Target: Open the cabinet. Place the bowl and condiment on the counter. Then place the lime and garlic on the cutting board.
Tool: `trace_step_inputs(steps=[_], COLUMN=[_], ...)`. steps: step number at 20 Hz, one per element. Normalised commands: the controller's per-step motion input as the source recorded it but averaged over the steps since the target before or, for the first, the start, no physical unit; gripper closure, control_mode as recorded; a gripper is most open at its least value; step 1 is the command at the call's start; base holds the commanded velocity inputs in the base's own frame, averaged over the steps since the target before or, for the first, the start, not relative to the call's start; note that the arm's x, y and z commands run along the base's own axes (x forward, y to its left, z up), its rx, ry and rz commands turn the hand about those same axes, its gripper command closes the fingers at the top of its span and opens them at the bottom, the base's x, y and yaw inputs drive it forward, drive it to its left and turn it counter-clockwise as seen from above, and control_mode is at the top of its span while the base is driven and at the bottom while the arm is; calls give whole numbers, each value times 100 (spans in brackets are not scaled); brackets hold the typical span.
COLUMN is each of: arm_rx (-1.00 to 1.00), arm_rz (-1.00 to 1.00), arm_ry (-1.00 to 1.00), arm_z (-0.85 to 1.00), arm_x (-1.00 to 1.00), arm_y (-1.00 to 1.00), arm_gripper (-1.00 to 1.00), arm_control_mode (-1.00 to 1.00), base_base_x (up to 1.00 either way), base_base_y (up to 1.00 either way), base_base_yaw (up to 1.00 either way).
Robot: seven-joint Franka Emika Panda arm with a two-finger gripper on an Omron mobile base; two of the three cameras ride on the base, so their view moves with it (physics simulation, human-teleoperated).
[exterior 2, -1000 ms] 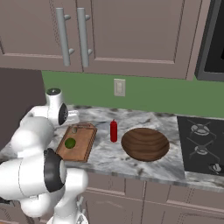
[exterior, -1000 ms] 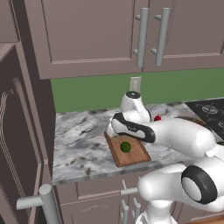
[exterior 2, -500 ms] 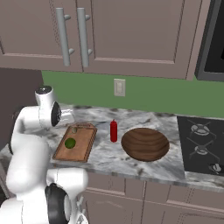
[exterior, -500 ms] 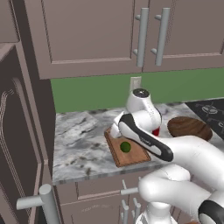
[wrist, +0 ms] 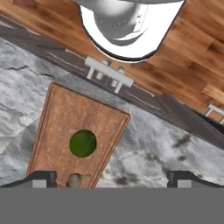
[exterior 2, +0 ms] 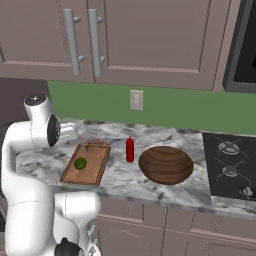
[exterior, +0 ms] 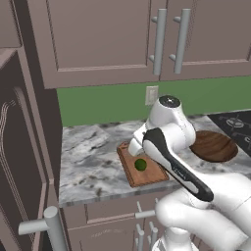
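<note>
The lime [wrist: 82,143] lies on the cutting board [wrist: 65,118], with the garlic [wrist: 75,179] on the board's end beside it. My gripper [wrist: 112,178] hangs open above the board's edge and the marble counter [wrist: 157,148], with nothing between its fingertips [wrist: 41,177]. From the right base view, the lime [exterior 2: 80,163] and garlic [exterior 2: 86,148] rest on the cutting board [exterior 2: 87,162]. The red condiment [exterior 2: 130,149] stands right of it, then the wooden bowl [exterior 2: 166,164]. The cabinet door [exterior: 24,162] stands open at the left, its bar handle [exterior: 46,226] low in front.
A black stove top [exterior 2: 230,165] adjoins the counter at the right. Wall cabinets [exterior 2: 125,35] with paired handles hang above, with an outlet [exterior 2: 136,100] on the green wall. My white arm [exterior: 171,147] crosses over the counter [exterior: 93,157] and hides part of the bowl [exterior: 213,146].
My arm has risen and swung up off the cutting board. The lime, garlic, bottle and bowl have stayed where they were.
</note>
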Motion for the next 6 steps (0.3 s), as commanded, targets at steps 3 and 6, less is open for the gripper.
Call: trace_step_inputs(steps=[3, 6], arm_rx=[0, 0], arm_rz=[0, 0], arm_ry=[-3, -4], arm_z=[48, 45], arm_x=[-54, -55], arm_y=[0, 0], arm_gripper=[-100, -100], arm_control_mode=[-100, -100], base_base_x=[0, 0], base_base_y=[0, 0], base_base_yaw=[0, 0])
